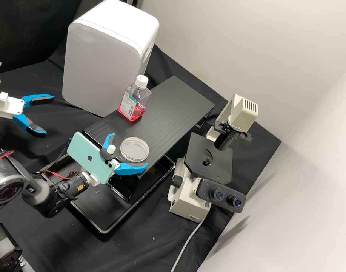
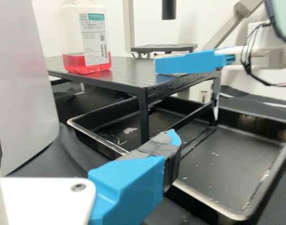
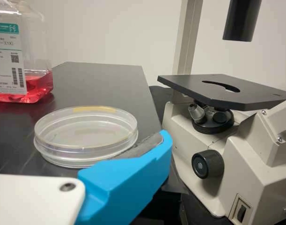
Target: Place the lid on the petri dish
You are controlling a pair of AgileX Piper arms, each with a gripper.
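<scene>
The right hand (image 1: 128, 150) is wide open, its fingers flanking the petri dish (image 1: 137, 148) at the platform's (image 1: 173, 109) near edge. The left hand (image 1: 47, 115) is open, well apart at left.

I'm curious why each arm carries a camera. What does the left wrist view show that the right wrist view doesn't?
Left wrist view, not the right: the shallow black metal tray under the black raised shelf, and the big white rounded box. Right wrist view, not the left: the clear round petri dish and the microscope's white base with its focus knob. Both: the clear flask of red liquid on that shelf, and the microscope's black stage.
</scene>
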